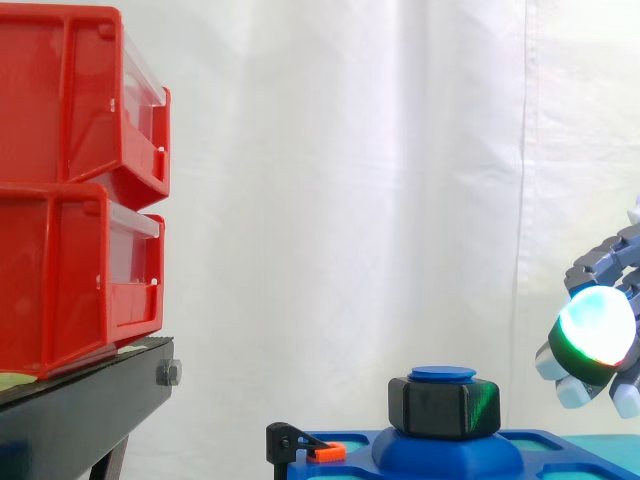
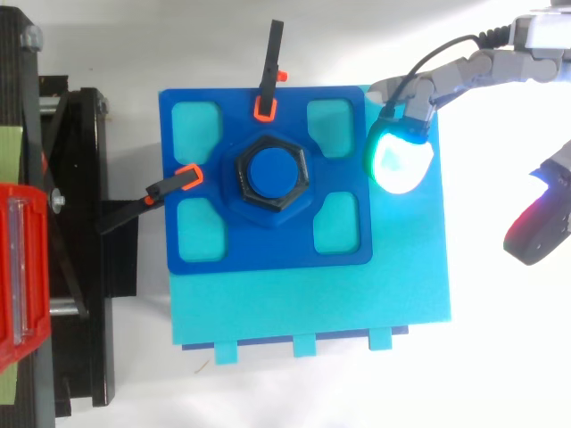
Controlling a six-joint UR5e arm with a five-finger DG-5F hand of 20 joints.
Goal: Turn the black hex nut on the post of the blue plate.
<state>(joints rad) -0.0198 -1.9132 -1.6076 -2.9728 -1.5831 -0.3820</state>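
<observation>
The black hex nut (image 2: pixel 271 176) sits on the round blue post (image 2: pixel 272 171) in the middle of the blue plate (image 2: pixel 203 245); in the side view the nut (image 1: pixel 444 405) rests low on the post under its blue cap. My hand (image 2: pixel 464 71) comes in from the right and is open, fingers spread apart. One fingertip (image 2: pixel 399 159) glows green-cyan over the plate's right edge, apart from the nut. Another fingertip (image 2: pixel 533 227) glows red farther right. In the side view the hand (image 1: pixel 600 270) hangs right of the nut and slightly above it, holding nothing.
The plate lies on a cyan board (image 2: pixel 312 303). Two black clamps with orange tips (image 2: pixel 265 100) (image 2: pixel 183 176) grip the plate at its back and left edges. Stacked red bins (image 1: pixel 70 180) stand on a black stand (image 1: pixel 90 395) to the left.
</observation>
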